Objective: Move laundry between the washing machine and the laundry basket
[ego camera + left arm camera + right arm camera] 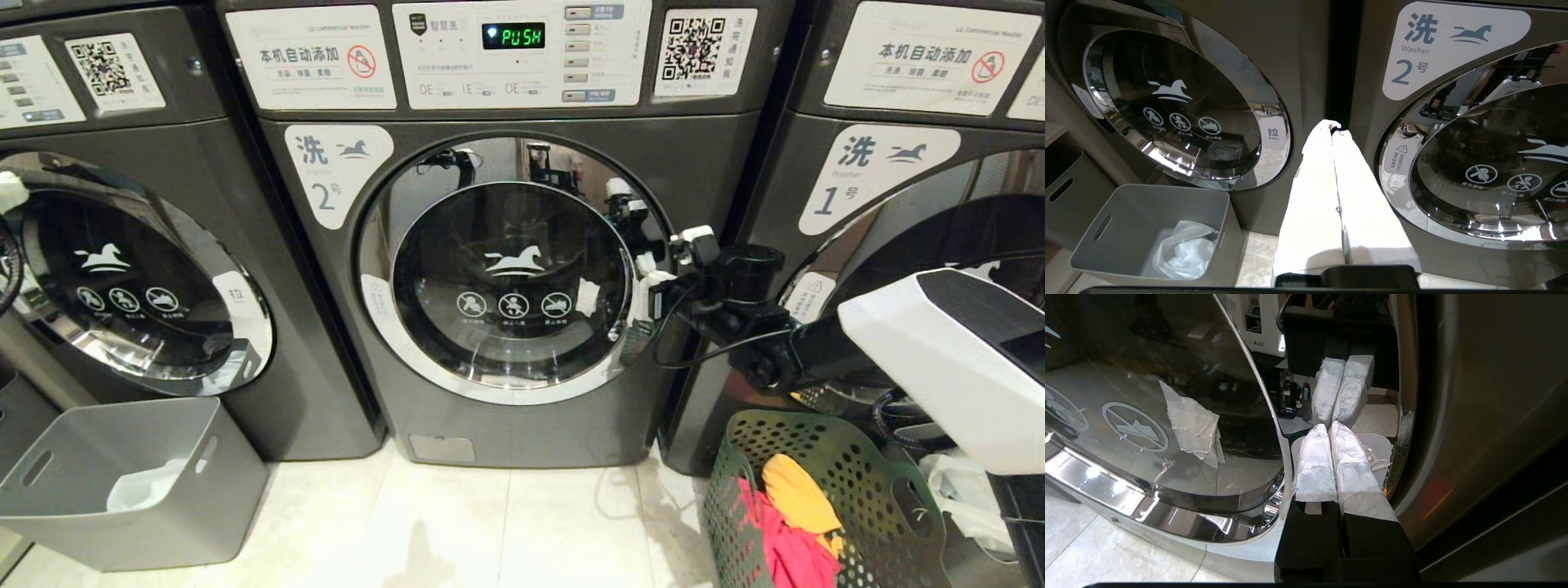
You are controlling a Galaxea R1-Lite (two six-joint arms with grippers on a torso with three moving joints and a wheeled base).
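The washing machine [513,269] labelled 2 fills the middle of the head view, its round glass door closed and the green PUSH display lit. My right gripper [653,286] is shut and empty. Its wrapped white fingertips [1329,428] press against the chrome rim at the door's right edge, over a white tab. The green laundry basket [865,465] stands on the floor at the lower right. Inside it lies the laundry, a red-pink piece [784,547] and a yellow-orange one [800,494]. My left gripper [1333,126] is shut on nothing, parked facing the gap left of machine 2.
A grey bin [131,482] holding a white plastic bag [1180,249] stands on the tiled floor under the left machine's door [131,278]. Machine 1 [898,163] is on the right, behind my right arm. Another white bag [971,490] lies right of the basket.
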